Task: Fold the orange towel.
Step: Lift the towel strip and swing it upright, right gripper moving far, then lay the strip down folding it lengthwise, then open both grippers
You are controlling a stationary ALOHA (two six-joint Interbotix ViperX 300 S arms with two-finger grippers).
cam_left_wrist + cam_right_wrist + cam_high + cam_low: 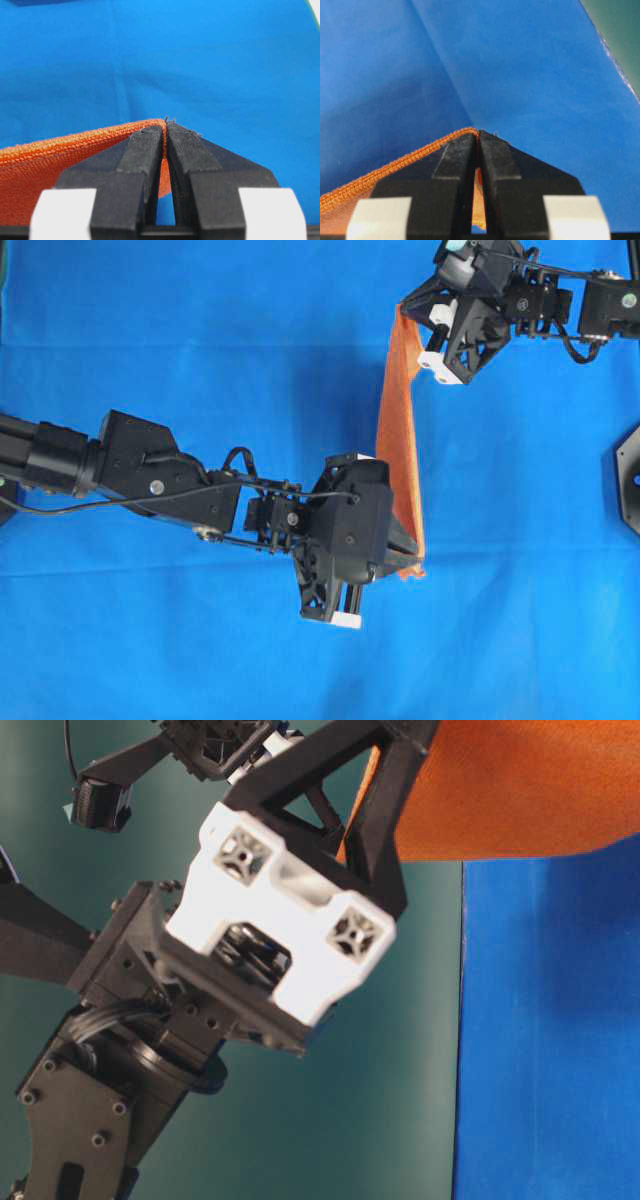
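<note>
Overhead view: the orange towel [400, 430] is pinched in both sets of closed jaws, stretched taut between them above the blue surface [200, 340].

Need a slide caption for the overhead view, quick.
Both grippers, left and right, pinch opposite corners of the orange towel, holding it stretched above the blue table cloth.

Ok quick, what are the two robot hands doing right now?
Left hand: closed, pinching a corner of the orange towel.
Right hand: closed, pinching another corner of it.
</note>
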